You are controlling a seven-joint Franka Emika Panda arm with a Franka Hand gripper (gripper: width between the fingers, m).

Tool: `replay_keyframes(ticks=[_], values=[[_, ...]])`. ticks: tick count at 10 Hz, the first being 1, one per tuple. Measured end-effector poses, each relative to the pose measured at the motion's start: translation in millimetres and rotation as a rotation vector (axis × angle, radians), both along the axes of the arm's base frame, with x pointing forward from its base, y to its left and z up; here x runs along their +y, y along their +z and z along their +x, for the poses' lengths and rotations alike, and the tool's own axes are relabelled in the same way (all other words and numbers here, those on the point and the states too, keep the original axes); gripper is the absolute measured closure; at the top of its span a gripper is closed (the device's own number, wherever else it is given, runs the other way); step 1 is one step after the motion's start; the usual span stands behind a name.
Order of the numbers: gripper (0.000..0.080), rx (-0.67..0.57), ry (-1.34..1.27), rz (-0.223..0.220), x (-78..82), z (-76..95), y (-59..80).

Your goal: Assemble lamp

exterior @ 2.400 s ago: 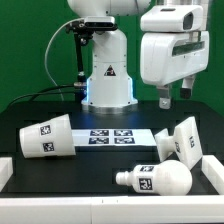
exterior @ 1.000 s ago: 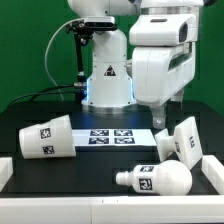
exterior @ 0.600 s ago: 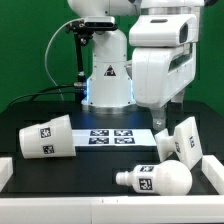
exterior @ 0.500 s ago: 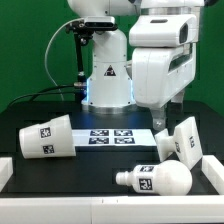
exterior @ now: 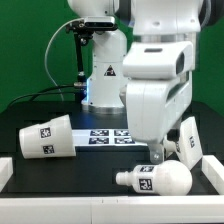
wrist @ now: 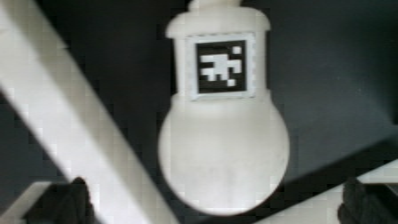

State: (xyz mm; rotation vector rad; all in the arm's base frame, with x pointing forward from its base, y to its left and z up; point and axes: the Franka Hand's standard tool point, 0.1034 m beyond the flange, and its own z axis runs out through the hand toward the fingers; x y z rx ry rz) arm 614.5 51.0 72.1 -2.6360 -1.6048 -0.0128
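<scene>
The white bulb (exterior: pixel 155 180) lies on its side on the black table near the front, its tagged neck toward the exterior view's left. It fills the wrist view (wrist: pixel 222 130), tag up. My gripper (exterior: pixel 160 153) hangs just above it, open and empty. In the wrist view the gripper (wrist: pixel 217 205) has one dark fingertip on each side of the bulb's round end. The conical shade (exterior: pixel 45 138) lies on its side at the exterior view's left. The boxy base (exterior: pixel 187 140) stands at the right, partly hidden behind the gripper.
The marker board (exterior: pixel 110 136) lies flat in the middle of the table. A white rail (exterior: pixel 60 212) runs along the table's front edge and shows as a slanted white band in the wrist view (wrist: pixel 71 110). The arm's pedestal (exterior: pixel 105 80) stands at the back.
The gripper has come down and toward the exterior view's left, from high at the right to just above the bulb. It now covers part of the base. The lamp parts have not moved.
</scene>
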Motion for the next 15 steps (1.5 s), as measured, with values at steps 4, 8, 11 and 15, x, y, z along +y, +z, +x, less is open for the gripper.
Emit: replay_keyframes(ticks=[4, 8, 11, 15], values=[[0.0100, -0.009, -0.004, 0.009, 3.1, -6.4, -27.3], [0.0100, -0.022, 0.006, 0.016, -4.4, -4.7, -44.3], [0.0223, -0.023, 0.006, 0.015, -4.4, -4.4, -43.8], [0.0249, -0.026, 0.005, 0.015, -4.9, -3.2, -42.5]])
